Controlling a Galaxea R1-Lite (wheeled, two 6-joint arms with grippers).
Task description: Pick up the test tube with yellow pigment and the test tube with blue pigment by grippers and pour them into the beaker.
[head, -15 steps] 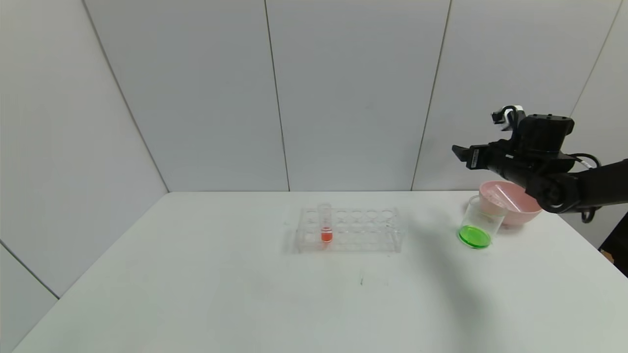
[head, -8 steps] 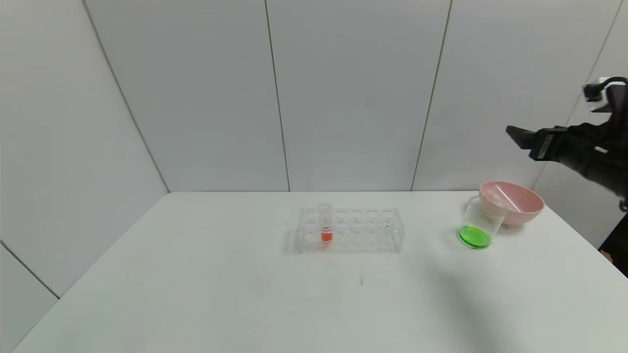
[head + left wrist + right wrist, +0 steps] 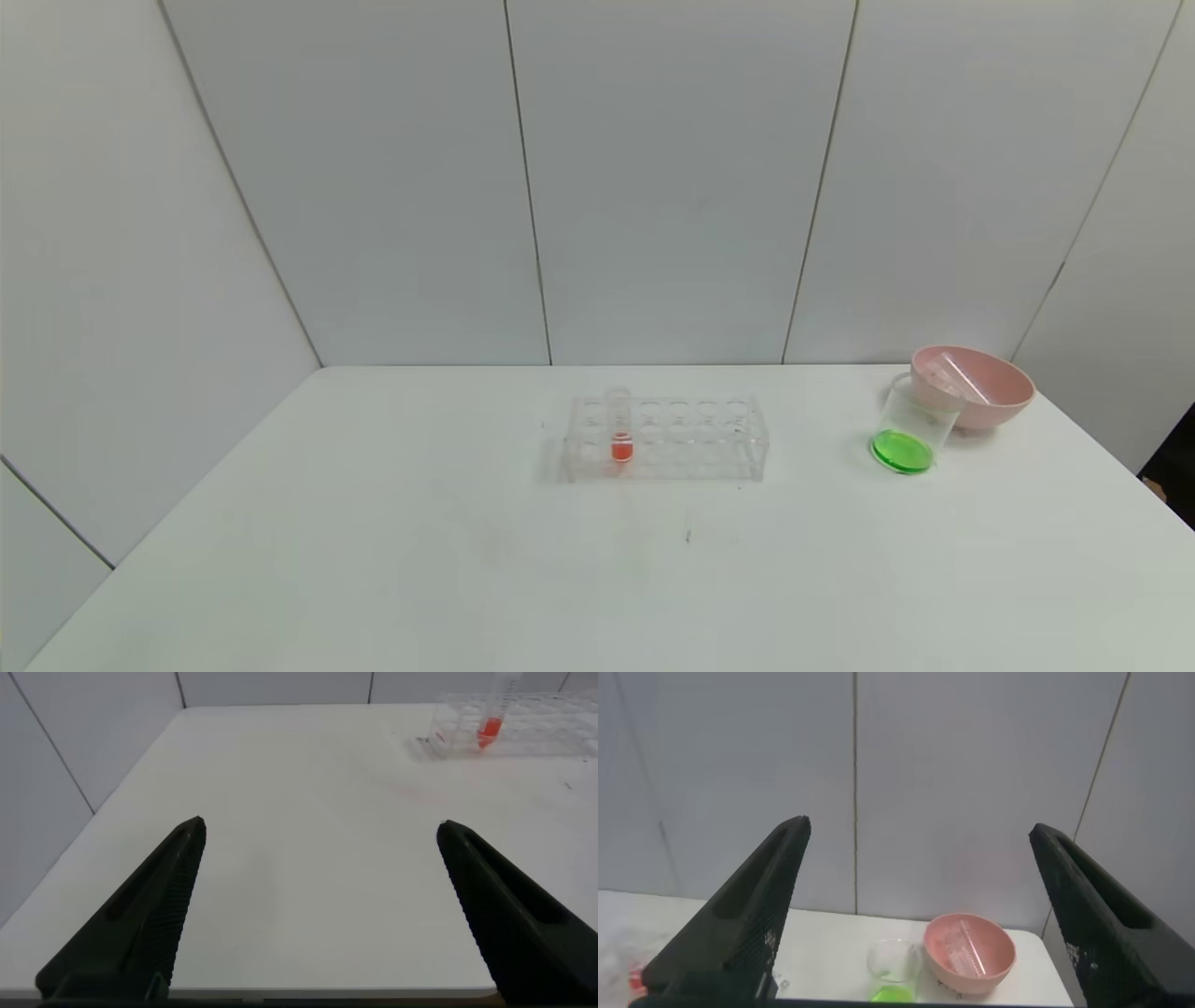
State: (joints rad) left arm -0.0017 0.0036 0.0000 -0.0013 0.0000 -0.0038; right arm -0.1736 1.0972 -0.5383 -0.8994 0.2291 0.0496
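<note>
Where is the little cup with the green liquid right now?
In the head view the beaker stands on the white table at the robot's right, right beside the pink bowl and well right of the clear tube rack.

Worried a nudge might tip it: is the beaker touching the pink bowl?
Cannot tell. In the head view the beaker overlaps the pink bowl; the right wrist view shows no clear gap or contact either.

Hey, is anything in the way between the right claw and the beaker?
Nothing visible does. The right claw, open, faces the beaker across open air; the pink bowl sits beside the beaker, not in front of it.
</note>
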